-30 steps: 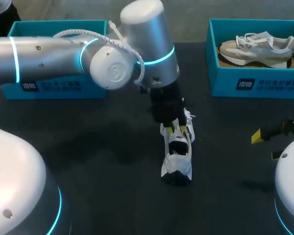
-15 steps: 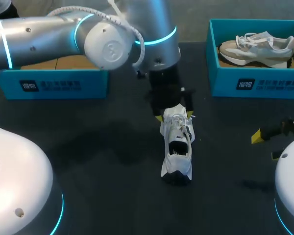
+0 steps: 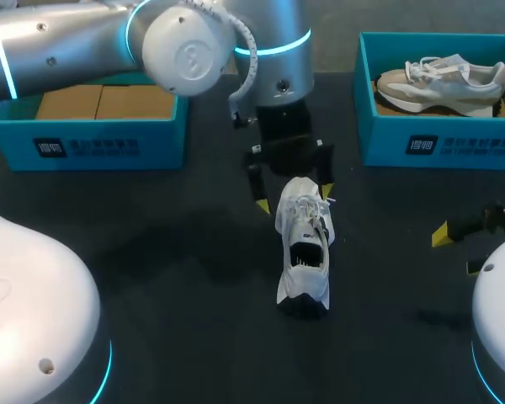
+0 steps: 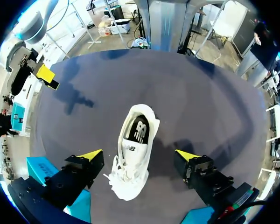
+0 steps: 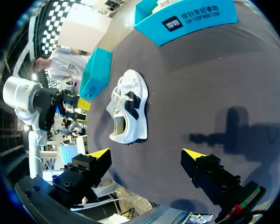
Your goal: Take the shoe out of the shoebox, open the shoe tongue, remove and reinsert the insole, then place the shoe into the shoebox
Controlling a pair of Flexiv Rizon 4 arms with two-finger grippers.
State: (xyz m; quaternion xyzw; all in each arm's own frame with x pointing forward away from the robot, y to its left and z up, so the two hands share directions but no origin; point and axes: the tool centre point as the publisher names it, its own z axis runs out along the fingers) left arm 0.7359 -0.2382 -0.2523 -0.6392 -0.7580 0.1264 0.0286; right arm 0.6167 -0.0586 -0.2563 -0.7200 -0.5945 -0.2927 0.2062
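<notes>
Hovering just above the laced front of the white shoe (image 3: 304,252), the left gripper (image 3: 293,199) holds its jaws spread wide, one yellow tip on each side of the toe and neither touching it. The shoe stands upright on its sole on the dark table (image 3: 177,252), out of any box, with its toe pointing away from the robot and its heel toward it. From the left wrist the shoe (image 4: 133,149) lies between the open fingers (image 4: 91,155), and the mouth gapes enough to show the insole (image 4: 138,130) lying flat inside.

Well to the right of the shoe, the right gripper (image 3: 459,250) sits raised well above the table with its jaws also wide and holding nothing; from its own wrist the right gripper (image 5: 145,154) looks at the shoe (image 5: 128,112) side-on from a distance.

Beyond the shoe to the left sits an open blue box (image 3: 84,139), and beyond it to the right a second box (image 3: 438,135) with a beige shoe (image 3: 442,80) in it.

The take-out step looks done. The work in hand seems to be the tongue and insole: the next move probably calls for lowering one gripper into the mouth to pinch the insole's edge, with the other steadying the shoe so it does not tip.
</notes>
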